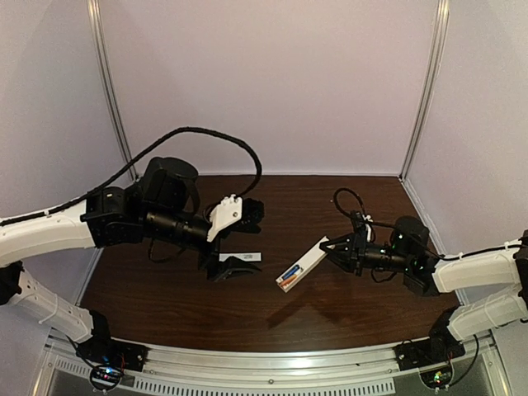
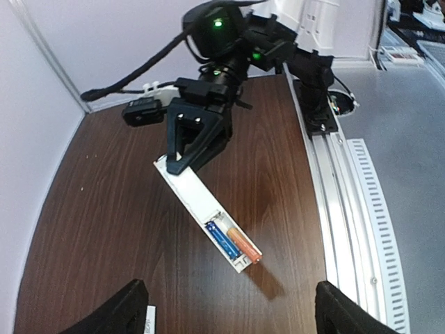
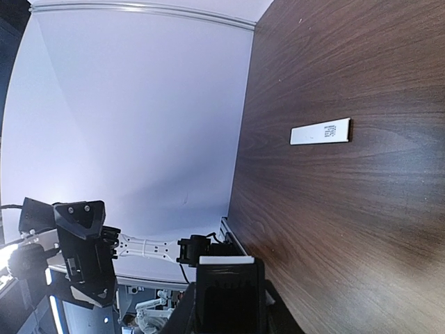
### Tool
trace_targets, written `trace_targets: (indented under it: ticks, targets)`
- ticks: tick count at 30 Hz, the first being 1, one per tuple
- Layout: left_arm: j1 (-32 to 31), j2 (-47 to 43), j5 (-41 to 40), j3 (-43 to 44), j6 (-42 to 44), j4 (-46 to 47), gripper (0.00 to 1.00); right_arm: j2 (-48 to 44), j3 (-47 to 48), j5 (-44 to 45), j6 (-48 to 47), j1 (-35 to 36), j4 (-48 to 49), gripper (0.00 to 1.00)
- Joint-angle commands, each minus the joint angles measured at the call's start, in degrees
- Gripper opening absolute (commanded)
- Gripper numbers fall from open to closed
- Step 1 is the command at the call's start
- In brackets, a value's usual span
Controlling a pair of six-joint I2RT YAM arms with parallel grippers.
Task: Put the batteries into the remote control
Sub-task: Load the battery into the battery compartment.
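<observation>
Right claw point(image 2: 182, 158) held remote control point(image 2: 201, 205) by bare end; light, stiff, probably slick; orange battery not fully seated; left claw point(image 1: 224, 268) wide.

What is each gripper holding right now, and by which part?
The right gripper clamps the remote by the end away from the batteries. The left gripper is open and holds nothing.

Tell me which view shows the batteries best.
Left wrist view: the blue battery and orange battery lie side by side in the remote control. Top view shows tiny specks; right wrist view, neither.
</observation>
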Motion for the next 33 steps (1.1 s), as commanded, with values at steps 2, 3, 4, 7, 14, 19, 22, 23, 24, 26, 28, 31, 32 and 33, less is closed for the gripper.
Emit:
trace_targets:
  ticks: [2, 3, 4, 7, 14, 19, 22, 23, 24, 26, 28, 31, 32, 33]
  targets:
    - [-1.98, -0.42, 4.40, -0.80, 15.74, -0.71, 0.75, -1.10, 2.14, -3.98, 1.64, -0.15, -0.95, 0.00]
    - [-2.48, 0.19, 4.63, -0.45, 16.87, -1.45, 0.73, -1.01, 2.40, -4.32, 1.75, -0.15, -1.04, 0.00]
    - [-2.90, 0.76, 4.74, -0.17, 17.57, -1.85, 0.73, -0.94, 2.77, -4.69, 1.59, -0.15, -1.43, 0.00]
    - [-4.02, 2.69, 6.03, 0.54, 19.74, -2.47, 0.68, -0.68, 4.05, -5.85, 1.09, -0.15, -2.37, 0.00]
    - [-6.29, 7.11, 6.56, 2.26, 22.61, -2.49, 0.46, 1.02, 5.82, -7.98, 0.80, -0.05, -2.19, 0.00]
    - [-6.58, 8.60, 5.64, 3.08, 22.93, -2.49, 0.37, 2.38, 6.67, -9.46, 0.88, 0.33, -1.29, 0.00]
    - [-6.62, 9.13, 5.23, 3.35, 23.22, -2.55, 0.34, 2.88, 7.08, -10.04, 0.80, 0.59, -0.86, 0.00]
    - [-6.63, 9.39, 5.09, 3.49, 23.31, -2.65, 0.33, 3.05, 7.17, -10.16, 0.84, 0.59, -0.71, 0.00]
    - [-6.68, 9.73, 4.78, 3.71, 23.24, -2.66, 0.31, 3.14, 7.18, -10.21, 0.88, 0.71, -0.54, 0.00]
    - [-6.71, 10.42, 4.70, 4.07, 23.59, -2.99, 0.30, 3.28, 7.28, -10.46, 0.97, 0.82, 0.05, 0.00]
    - [-6.73, 10.99, 4.46, 4.28, 23.74, -3.02, 0.29, 3.58, 7.27, -10.67, 1.33, 0.94, 0.73, 0.00]
    - [-6.93, 11.47, 4.27, 4.40, 23.85, -3.15, 0.27, 3.69, 7.38, -11.03, 1.28, 1.24, 1.01, 0.00]
    - [-6.91, 11.66, 4.20, 4.48, 23.85, -3.18, 0.26, 3.66, 7.40, -11.11, 1.37, 1.26, 1.11, 0.00]
    - [-6.97, 11.81, 4.05, 4.49, 23.85, -3.19, 0.25, 3.70, 7.48, -11.13, 1.29, 1.29, 1.25, 0.00]
